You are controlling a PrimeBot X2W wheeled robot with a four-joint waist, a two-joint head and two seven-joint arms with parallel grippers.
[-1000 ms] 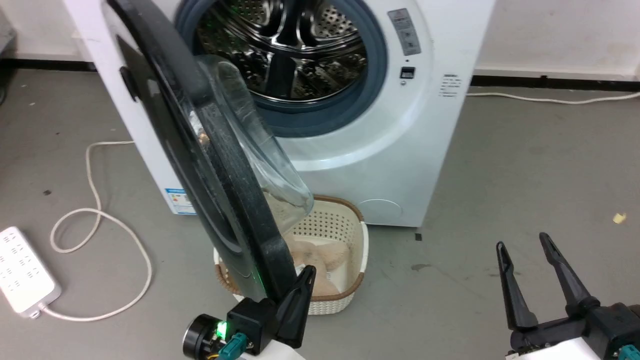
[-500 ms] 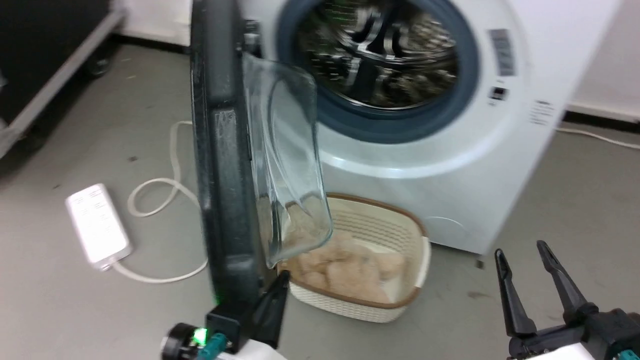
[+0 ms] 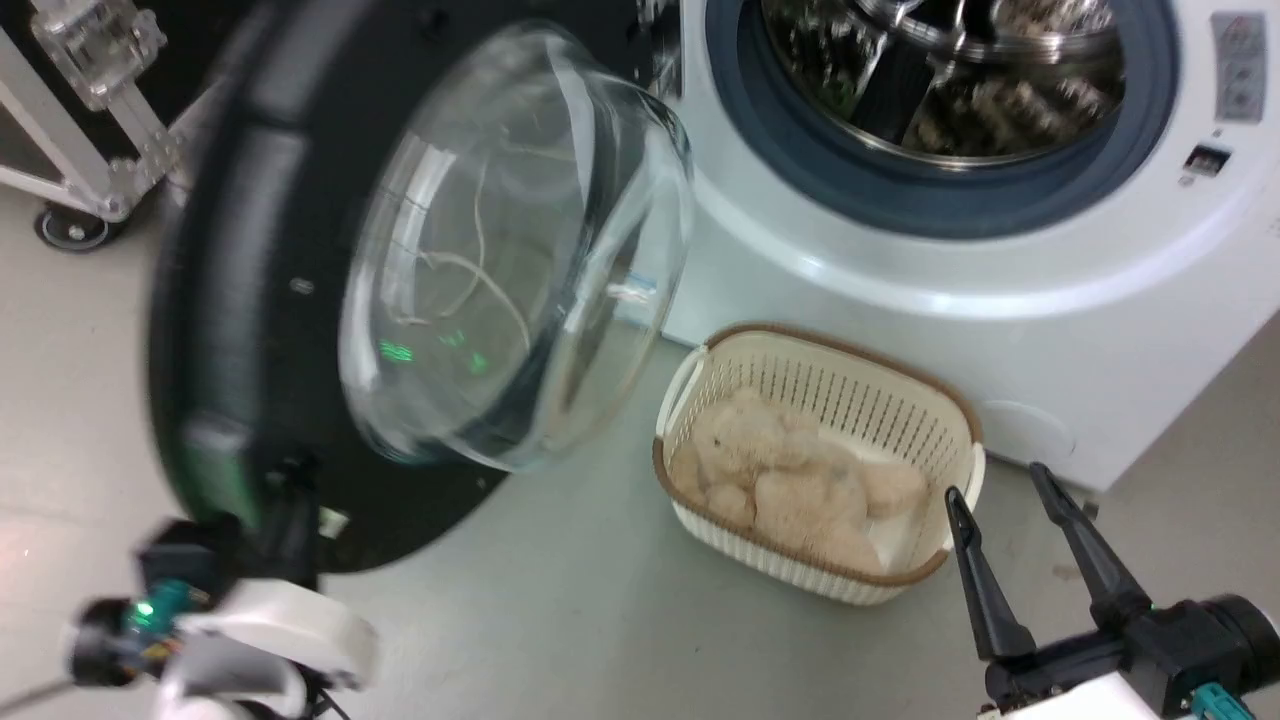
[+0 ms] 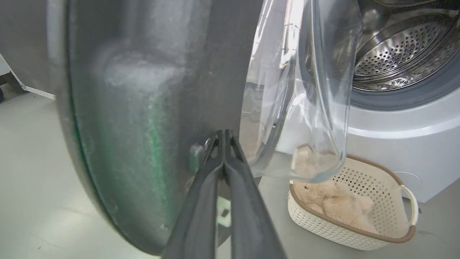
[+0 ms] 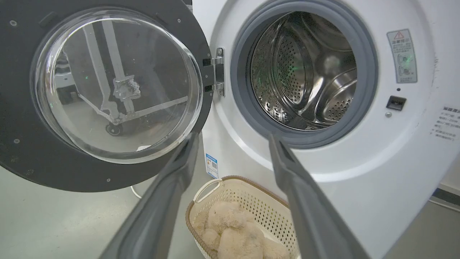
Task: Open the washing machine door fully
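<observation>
Beside the left edge of the washing machine (image 5: 395, 162), the washing machine door (image 5: 21, 158) stands swung wide on its hinge (image 5: 218, 72). Its inner face and bulging glass are turned outward towards the robot, and the drum mouth is quite uncovered. Down at the door's lower rim, the left gripper (image 4: 224, 135) has its two fingers pressed together, tips set against the dark inner face near the edge. It pinches nothing that I can make out, and in the head view it is too blurred to judge. The right gripper (image 3: 995, 483) hangs low and well apart from the door, fingers spread and empty. It is near the cream basket (image 3: 800, 560) with a plush toy (image 3: 790, 480) in it.

By my reading this is the tail of the swing, with the door close to its full travel. The next move calls for a last gentle push outward on the rim until the hinge stops. After that comes a clean retreat of the left fingers (without tugging the door back) and clear of the basket.
</observation>
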